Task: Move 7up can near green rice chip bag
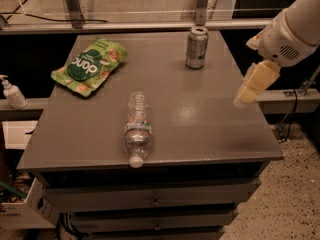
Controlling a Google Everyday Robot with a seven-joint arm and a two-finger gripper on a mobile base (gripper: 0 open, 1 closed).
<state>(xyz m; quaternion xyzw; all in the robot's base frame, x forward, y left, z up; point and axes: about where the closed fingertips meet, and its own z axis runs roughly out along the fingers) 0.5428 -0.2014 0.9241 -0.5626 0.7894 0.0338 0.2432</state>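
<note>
- The 7up can [196,47] stands upright on the grey surface [210,129], beyond and right of the lying water bottle [137,128].
- The green rice chip bag [89,65] lies flat, beyond-left of the bottle.
- The gripper [255,84] hangs right of the bottle; it is open and holds nothing.

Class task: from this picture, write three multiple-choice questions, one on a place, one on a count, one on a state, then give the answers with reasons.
1. Where by the table is the gripper? A at its left edge B at its right edge C underneath it
2. How many cans stand on the table? A one B two C three
3. How is the bottle placed? A upright B lying on its side C held in the air
Answers: 1 B, it hangs to the right of the can; 2 A, only one can shows; 3 B, it lies flat on the table.
</note>
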